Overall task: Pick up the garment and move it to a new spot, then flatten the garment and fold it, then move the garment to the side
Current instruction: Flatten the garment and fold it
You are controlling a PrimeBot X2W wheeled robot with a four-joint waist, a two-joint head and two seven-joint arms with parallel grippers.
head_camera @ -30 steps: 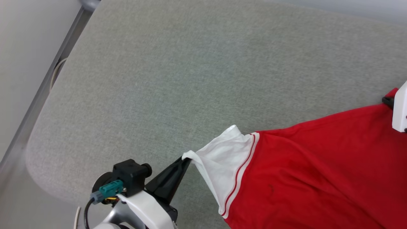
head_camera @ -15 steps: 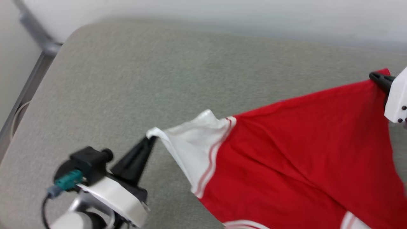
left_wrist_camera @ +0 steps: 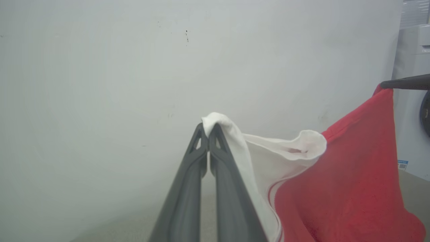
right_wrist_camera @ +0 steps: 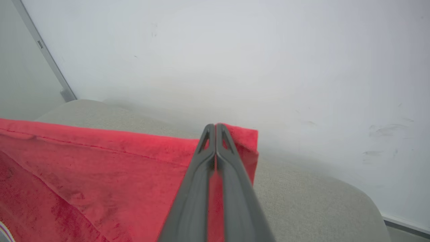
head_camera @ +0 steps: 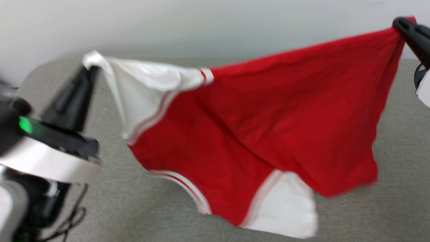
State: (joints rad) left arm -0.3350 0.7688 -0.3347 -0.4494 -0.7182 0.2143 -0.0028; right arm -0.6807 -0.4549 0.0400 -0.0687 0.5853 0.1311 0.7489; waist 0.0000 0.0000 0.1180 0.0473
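While aloft, garment [head_camera: 255, 127] betw. L pincer [left_wrist_camera: 209, 129] & R pincer [right_wrist_camera: 215, 127], both tight on its cloth.

Background: grey bench [head_camera: 403, 208], pale wall [head_camera: 201, 27].
Bench under the jaws, wall beyond them; white appliance [left_wrist_camera: 413, 50] right of the left jaws.

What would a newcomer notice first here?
The red garment, stretched in the air across the middle of the head view above the grey padded surface. The left gripper pinches its white sleeve at upper left; the right gripper pinches a red corner at upper right.
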